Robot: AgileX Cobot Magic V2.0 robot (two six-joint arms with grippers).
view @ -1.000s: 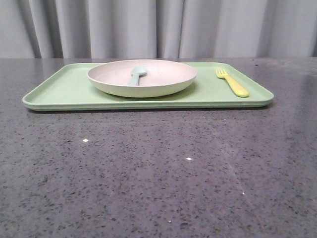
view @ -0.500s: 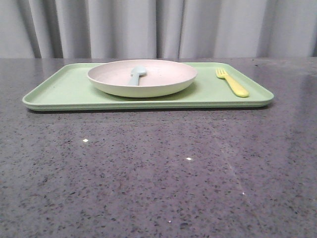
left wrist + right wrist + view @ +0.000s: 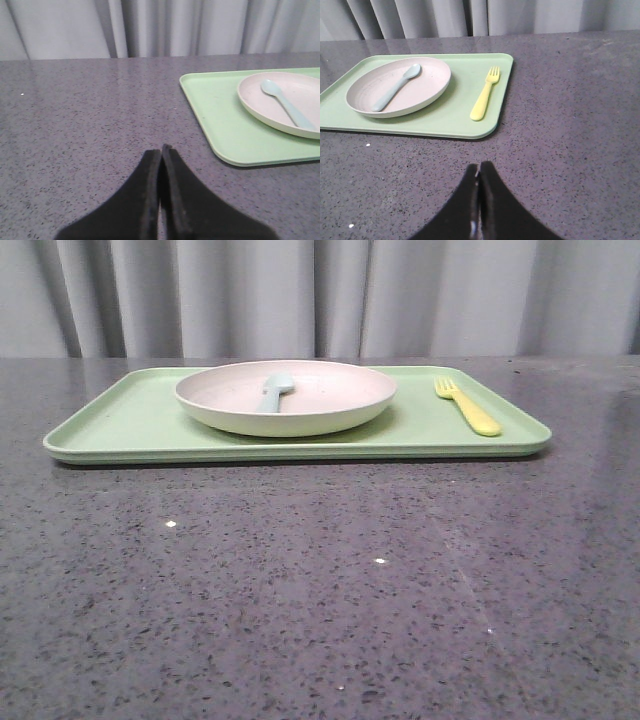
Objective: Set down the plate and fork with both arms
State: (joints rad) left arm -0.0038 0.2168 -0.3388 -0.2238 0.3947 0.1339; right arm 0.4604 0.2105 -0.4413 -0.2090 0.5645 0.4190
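With both the left gripper point(image 3: 161, 150) and right gripper point(image 3: 479, 167) pressed together short of the tray point(image 3: 130, 420), each must spread before descending squarely: plate point(image 3: 286, 397) mid-tray, fork point(image 3: 468, 406) near its right edge.

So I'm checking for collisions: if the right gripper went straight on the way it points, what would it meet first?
Probably the bare table. The right gripper, shut, aims at the near right corner of the tray, with the fork beyond; depth is unclear.
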